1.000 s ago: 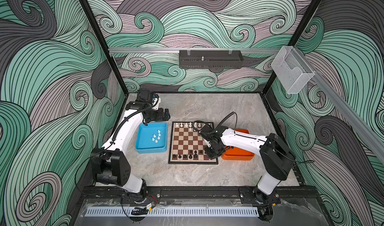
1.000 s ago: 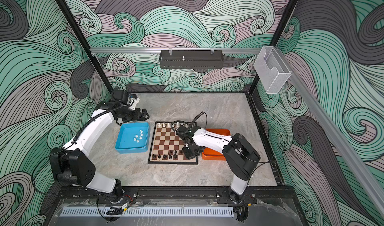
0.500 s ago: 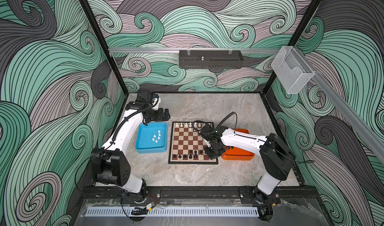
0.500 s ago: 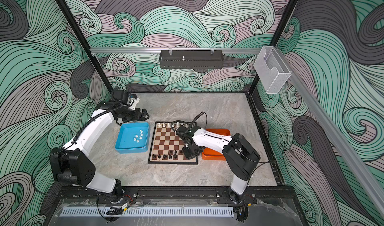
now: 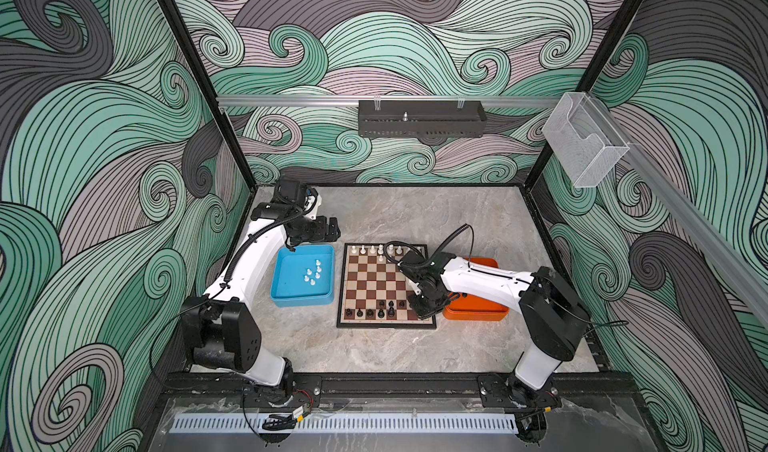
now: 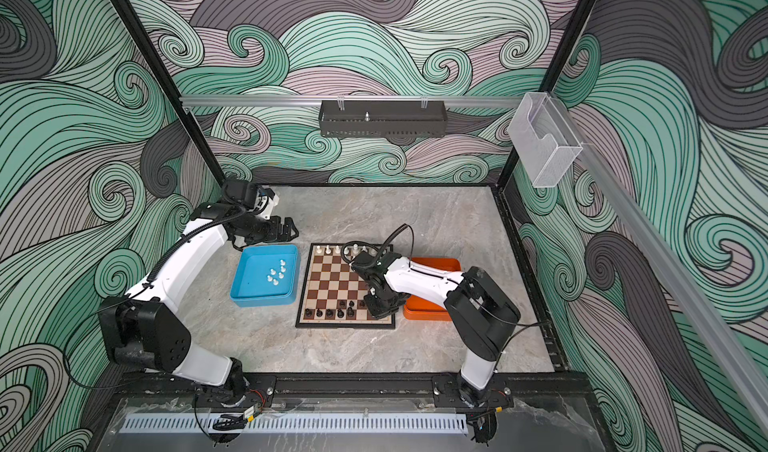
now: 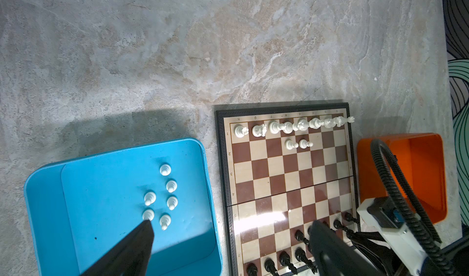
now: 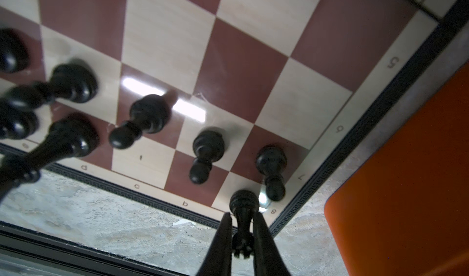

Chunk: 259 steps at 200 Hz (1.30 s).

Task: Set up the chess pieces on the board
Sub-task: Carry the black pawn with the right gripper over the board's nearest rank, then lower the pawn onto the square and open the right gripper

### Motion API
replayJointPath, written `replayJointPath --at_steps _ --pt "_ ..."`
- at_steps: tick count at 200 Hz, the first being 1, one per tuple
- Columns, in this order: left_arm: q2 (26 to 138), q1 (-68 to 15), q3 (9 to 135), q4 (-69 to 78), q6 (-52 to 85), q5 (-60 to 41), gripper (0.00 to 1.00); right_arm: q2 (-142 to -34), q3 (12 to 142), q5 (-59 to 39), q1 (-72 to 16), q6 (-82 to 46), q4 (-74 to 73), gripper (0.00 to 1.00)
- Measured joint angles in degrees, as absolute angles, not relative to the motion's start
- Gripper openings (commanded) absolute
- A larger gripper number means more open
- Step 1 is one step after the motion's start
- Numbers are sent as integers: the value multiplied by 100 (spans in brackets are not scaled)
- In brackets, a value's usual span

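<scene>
Next to nothing has moved over the last second. Both arms sit where they were, with the right gripper (image 8: 242, 216) low over the near right corner of the chessboard (image 5: 365, 279). Its jaws are closed on the stem of a black rook (image 8: 244, 200), which stands upright with its base on the corner square. The left gripper (image 5: 332, 231) hovers beyond the board's far left corner, jaws wide apart and empty.

Done so far: the white back row (image 7: 288, 128) fills the board's far edge, with two white pawns (image 7: 291, 144) just in front of it. Along the near edge stand five black back-row pieces (image 5: 370, 314) besides the rook. Black pawns (image 8: 208, 145) occupy the row ahead of them, at least on its right half.

Left to do, as I judge it: six white pawns (image 7: 171, 186) wait in the blue tray (image 5: 301, 300) left of the board. Two back-row squares beside the rook are bare, and so are some black pawn squares. The orange tray (image 7: 429, 160) right of the board shows a black piece where it is visible, and the arm hides the rest.
</scene>
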<state>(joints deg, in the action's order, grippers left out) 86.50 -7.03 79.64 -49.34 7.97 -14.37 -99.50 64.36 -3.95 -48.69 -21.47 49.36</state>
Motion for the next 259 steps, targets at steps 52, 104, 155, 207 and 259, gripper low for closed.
replayJointPath --at_steps 52,104,155,207,259 --pt "8650 -703 7964 -4934 797 -1437 98 -9950 6436 -405 -4897 -2150 4908 25" --pt "8650 -703 7964 -4934 797 -1437 98 -9950 6436 -399 -4904 -2147 4893 27" --pt "8650 -703 7964 -4934 799 -1437 98 -9944 6436 -342 -4930 -2147 4882 31" --pt "8650 -705 7964 -4932 801 -1441 98 -9874 6436 -270 -4930 -2150 4888 32" --pt "8724 -753 7985 -4923 845 -1457 97 -9612 6436 -102 -4928 -2147 4982 32"
